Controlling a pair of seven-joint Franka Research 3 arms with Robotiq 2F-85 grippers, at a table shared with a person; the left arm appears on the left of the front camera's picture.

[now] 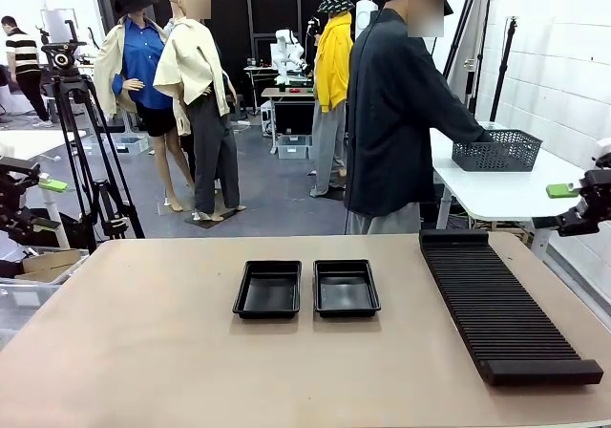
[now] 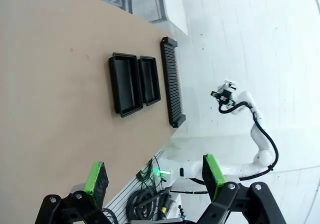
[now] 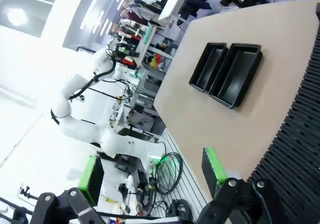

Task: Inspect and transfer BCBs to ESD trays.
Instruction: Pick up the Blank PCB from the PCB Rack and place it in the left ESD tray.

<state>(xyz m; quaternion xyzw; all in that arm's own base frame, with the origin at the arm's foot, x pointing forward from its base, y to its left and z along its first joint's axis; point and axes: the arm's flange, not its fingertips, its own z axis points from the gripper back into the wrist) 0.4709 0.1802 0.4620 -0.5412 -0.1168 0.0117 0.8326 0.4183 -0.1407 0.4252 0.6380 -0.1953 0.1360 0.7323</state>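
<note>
Two black ESD trays sit side by side at the table's middle, with bare floors. In the left wrist view the trays lie far off beyond my fingers. The right wrist view has them at the upper right. The BCBs are out of view. My left gripper hangs open off the table's left side, holding nothing. My right gripper hangs open off the right side, also holding nothing.
A long black slotted rack runs along the table's right part. A person stands at the far side, turned away, with a hand at a dark mesh basket on a white table behind.
</note>
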